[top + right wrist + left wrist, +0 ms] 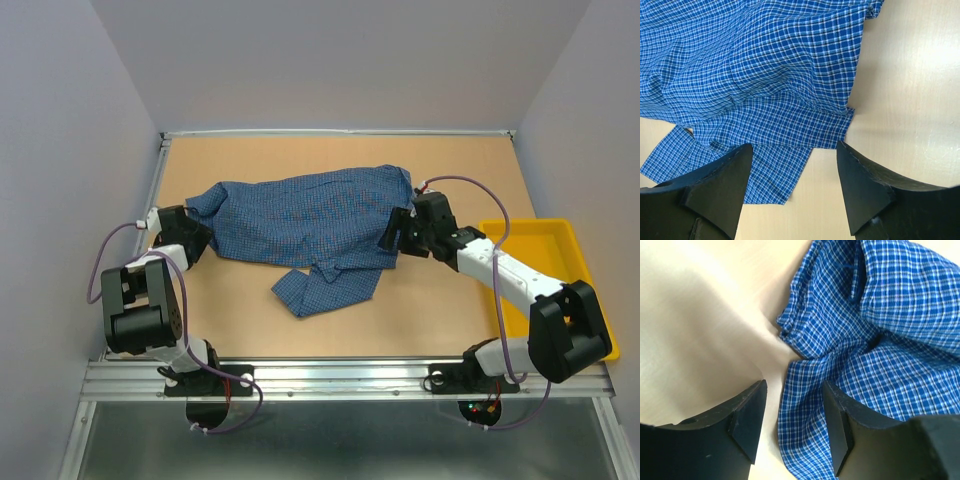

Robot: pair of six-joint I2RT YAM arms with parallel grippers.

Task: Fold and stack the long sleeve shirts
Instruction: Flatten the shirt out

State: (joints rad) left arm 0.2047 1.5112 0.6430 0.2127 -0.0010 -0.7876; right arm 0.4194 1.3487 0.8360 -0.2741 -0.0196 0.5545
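Note:
A blue fine-checked long sleeve shirt (305, 218) lies crumpled across the middle of the table, with one part trailing toward the front (325, 285). My left gripper (190, 240) is open at the shirt's left end; in the left wrist view the shirt's edge (805, 420) lies between my fingers (747, 422). My right gripper (396, 232) is open at the shirt's right edge; in the right wrist view the shirt's hem (790, 135) lies just ahead of the jaws, and the fingers (862, 192) hold nothing.
A yellow plastic tray (560, 275) stands at the right edge of the table, under my right arm. The brown tabletop (330, 150) is bounded by grey walls at the back and sides and a metal rail (340, 375) at the front.

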